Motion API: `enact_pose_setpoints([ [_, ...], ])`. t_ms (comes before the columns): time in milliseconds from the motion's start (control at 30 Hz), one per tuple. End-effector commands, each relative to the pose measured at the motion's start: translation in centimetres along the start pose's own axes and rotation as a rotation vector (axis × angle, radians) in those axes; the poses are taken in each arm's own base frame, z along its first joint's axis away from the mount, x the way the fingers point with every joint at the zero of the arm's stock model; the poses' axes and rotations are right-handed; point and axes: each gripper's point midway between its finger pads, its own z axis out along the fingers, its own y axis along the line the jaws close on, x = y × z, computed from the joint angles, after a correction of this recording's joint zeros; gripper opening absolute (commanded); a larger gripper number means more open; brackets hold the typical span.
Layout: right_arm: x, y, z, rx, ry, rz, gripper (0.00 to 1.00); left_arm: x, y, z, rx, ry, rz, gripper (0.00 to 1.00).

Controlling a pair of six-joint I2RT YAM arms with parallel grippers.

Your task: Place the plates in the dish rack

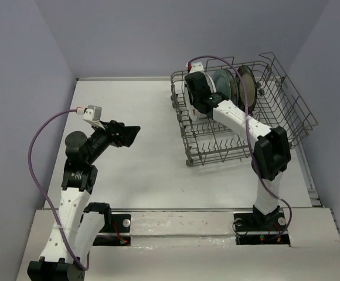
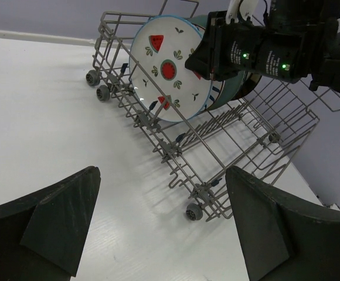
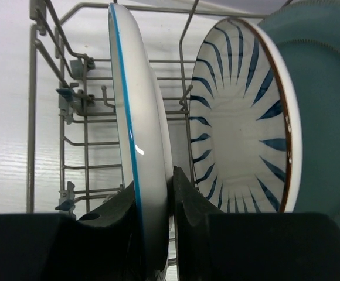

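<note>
Clamping the rim of the red-marked plate [image 2: 158,88], the right gripper [image 3: 154,193] sat with one finger on each face, at the far left end of the rack [image 1: 217,146] in the upper right of the top view. That plate stood on edge, close to the rack's left wall. A gap separated it from the striped plate [image 3: 240,117], narrow at the bottom of the wrist view and wider toward the top. Five plates could be counted in the rack: red-marked, striped, teal [image 3: 328,88], a darker one behind the teal, and tan [image 1: 246,85]. The teal one was cut off by the right edge of the wrist view, and the right arm covered most of the red-marked one from above. The left gripper [image 2: 164,222] hung with its fingers wide apart over the table [image 1: 135,175], well apart from the rack.
</note>
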Motion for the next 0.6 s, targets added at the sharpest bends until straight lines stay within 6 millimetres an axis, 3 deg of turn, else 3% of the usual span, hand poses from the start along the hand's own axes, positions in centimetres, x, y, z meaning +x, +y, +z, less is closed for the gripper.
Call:
enact_pose_setpoints([
  [0, -4.9, 0.3, -0.7, 0.034, -0.145, 0.068, 0.07, -2.1, -1.3, -0.1, 0.032, -0.050, 0.048, 0.99],
  [167, -3.5, 1.2, -0.2, 0.038, -0.122, 0.032, 0.07, -1.9, -1.2, 0.0, 0.031, -0.045, 0.048, 0.99],
  [233, -3.5, 1.7, -0.5, 0.031, -0.125, 0.040, 0.14, -2.0, -1.2, -0.1, 0.027, -0.048, 0.049, 0.99],
  [400, -4.7, 1.4, -1.7, 0.012, -0.149, 0.077, 0.52, -1.9, -1.0, 0.0, 0.020, -0.047, 0.047, 0.99],
  [467, -6.3, 0.8, -3.3, 0.001, -0.183, 0.107, 0.73, -1.8, -0.9, 0.1, 0.020, -0.042, 0.048, 0.99],
  [567, -7.9, 0.5, -5.2, -0.046, -0.214, 0.133, 0.83, -1.7, -0.7, 0.2, 0.013, -0.038, 0.043, 0.99],
])
